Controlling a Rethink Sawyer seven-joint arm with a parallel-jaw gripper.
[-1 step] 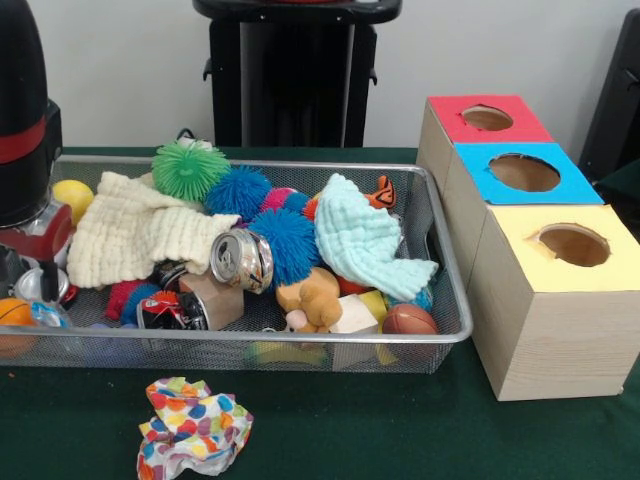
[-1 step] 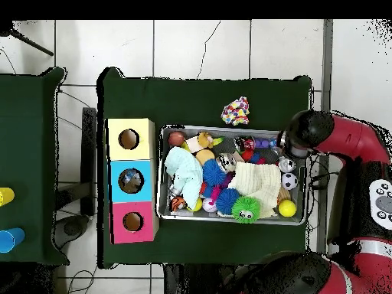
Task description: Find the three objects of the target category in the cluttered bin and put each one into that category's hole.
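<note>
The fingers' (image 1: 40,285) state we cannot tell; they hang over the wire bin's (image 1: 455,335) end, among cluttered toys. Beside it stand red (image 1: 487,118), blue (image 1: 524,173) and yellow (image 1: 573,245) holes.

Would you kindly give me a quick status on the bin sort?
Gripper low at bin end, state unclear. Nothing seen held. Cloths cover part of pile. Blue box has something in its hole. Crumpled paper lies outside.

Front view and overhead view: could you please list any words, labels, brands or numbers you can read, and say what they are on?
None can be read.
Crushed silver can: no print can be made out.
Red and black can: markings too blurred to read.
Crumpled colourful wrapper: pattern only, no text visible.
</note>
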